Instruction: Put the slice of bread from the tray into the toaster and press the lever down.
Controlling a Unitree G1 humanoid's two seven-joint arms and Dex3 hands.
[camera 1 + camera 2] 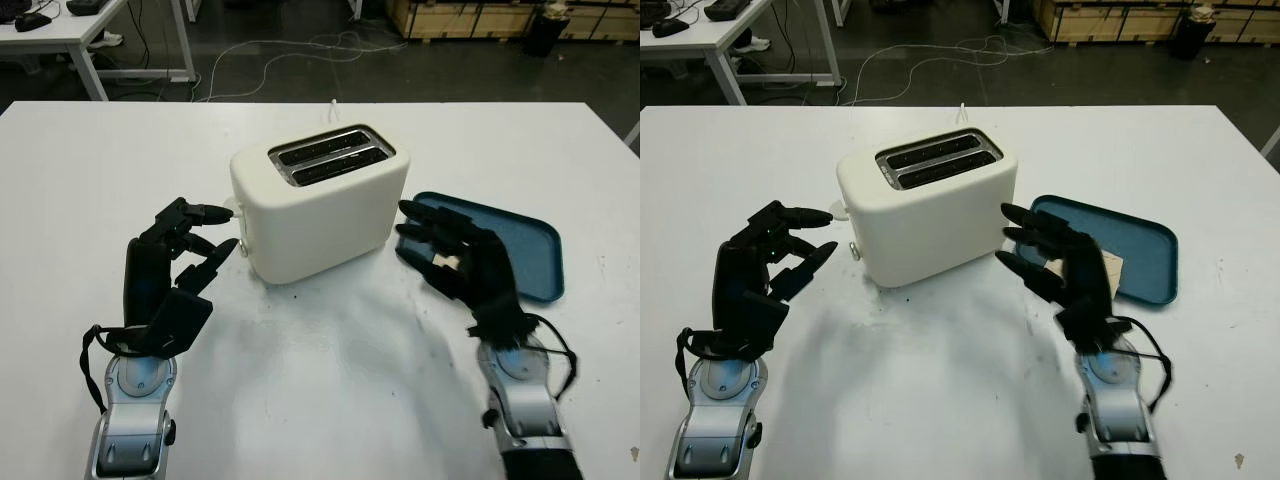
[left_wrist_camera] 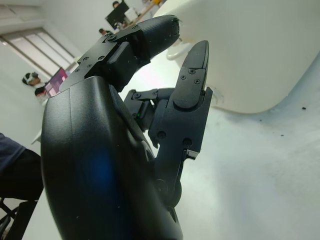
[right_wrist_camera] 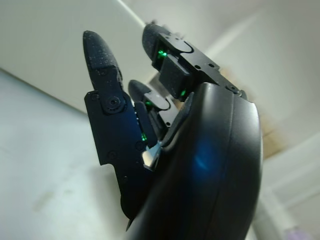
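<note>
A cream two-slot toaster stands in the middle of the white table, both slots showing dark from above. To its right lies a blue tray, and a pale slice of bread lies on it, mostly hidden behind my right hand. My right hand is open and hovers between the toaster's right side and the tray's near corner, holding nothing. My left hand is mostly closed at the toaster's left end, with its fingertips close to the small white lever. The toaster's wall fills the background beyond the left fingers.
The white table stretches wide in front of the toaster and on both sides. A white power cord runs off the far edge to the floor. Beyond are a desk at the back left and wooden crates at the back right.
</note>
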